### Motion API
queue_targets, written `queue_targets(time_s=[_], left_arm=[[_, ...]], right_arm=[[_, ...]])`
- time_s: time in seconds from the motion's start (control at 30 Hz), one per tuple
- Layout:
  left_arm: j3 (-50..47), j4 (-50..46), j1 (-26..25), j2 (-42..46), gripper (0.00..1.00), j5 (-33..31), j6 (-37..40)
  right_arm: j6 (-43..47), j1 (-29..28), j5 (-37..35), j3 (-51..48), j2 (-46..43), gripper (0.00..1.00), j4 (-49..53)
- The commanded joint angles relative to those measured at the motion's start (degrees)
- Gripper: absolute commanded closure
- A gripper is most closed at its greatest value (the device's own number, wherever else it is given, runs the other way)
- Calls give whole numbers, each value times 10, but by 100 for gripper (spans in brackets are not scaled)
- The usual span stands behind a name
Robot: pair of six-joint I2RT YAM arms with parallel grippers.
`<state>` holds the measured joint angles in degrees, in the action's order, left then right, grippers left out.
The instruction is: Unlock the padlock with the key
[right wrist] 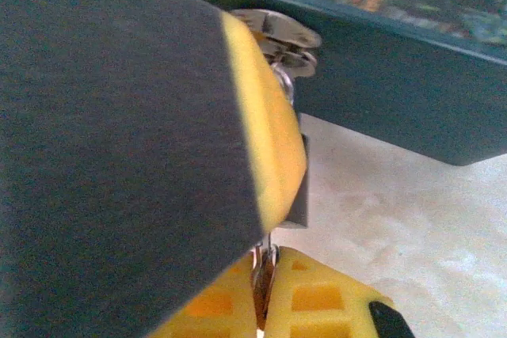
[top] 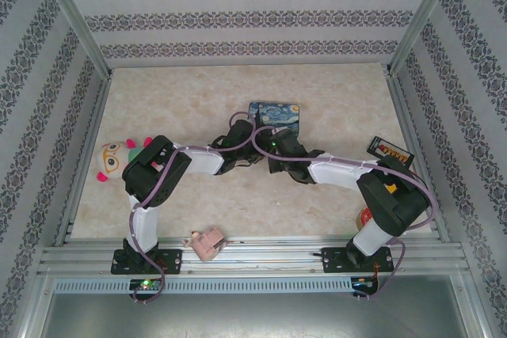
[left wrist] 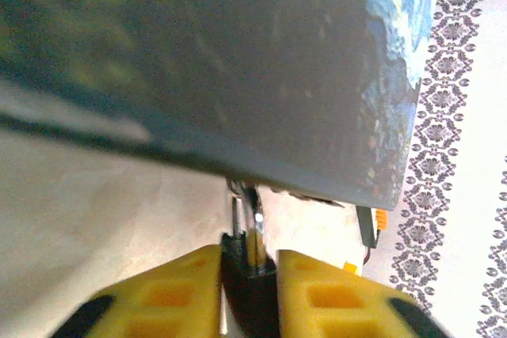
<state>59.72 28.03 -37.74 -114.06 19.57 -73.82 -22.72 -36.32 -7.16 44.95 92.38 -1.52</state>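
Item: padlock (left wrist: 252,294), bottom centre, pinched between left gripper (left wrist: 249,267) fingers; key (right wrist: 267,252) nipped flat in right gripper (right wrist: 265,275); turn was best made gently, padlock steadied.

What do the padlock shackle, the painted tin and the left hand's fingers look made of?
Padlock shackle: polished metal, silvery with a bright glint. Painted tin: probably thin metal under a blue-and-yellow painted coat; material uncertain. Left hand fingers: matte yellow moulded plastic, with recessed pockets.
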Motion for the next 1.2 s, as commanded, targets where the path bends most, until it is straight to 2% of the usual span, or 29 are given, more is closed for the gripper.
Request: queue_targets(time_s=[0.0, 0.03, 0.1, 0.27, 0.43, 0.53, 0.6, 0.77, 0.9, 1.17], left_arm=[[-8, 41, -5, 3, 72, 43, -12], [-7, 42, -5, 2, 67, 41, -12], [-5, 42, -5, 3, 67, 38, -8], [-6, 36, -5, 13, 50, 28, 1], [-19, 27, -3, 34, 26, 8, 10], [-33, 27, 0, 53, 15, -6, 19], [-46, 28, 4, 67, 3, -13, 23], [-79, 35, 12, 106, 1, -34, 42], [-96, 3, 15, 147, 1, -62, 89], [-105, -143, 17, 269, 1, -178, 259]], right_arm=[[-52, 28, 82, -24, -9, 100, -76], [-56, 31, 88, -28, -10, 100, -82], [-58, 33, 91, -31, -11, 100, -84], [-64, 36, 93, -38, -11, 100, -87], [-78, 44, 101, -46, -8, 100, -101], [-88, 50, 105, -50, -5, 100, -110], [-92, 52, 106, -52, -2, 100, -113], [-99, 57, 112, -57, 3, 100, -125], [-106, 64, 121, -60, 3, 100, -135], [-132, 82, 142, -75, 2, 100, -162]])
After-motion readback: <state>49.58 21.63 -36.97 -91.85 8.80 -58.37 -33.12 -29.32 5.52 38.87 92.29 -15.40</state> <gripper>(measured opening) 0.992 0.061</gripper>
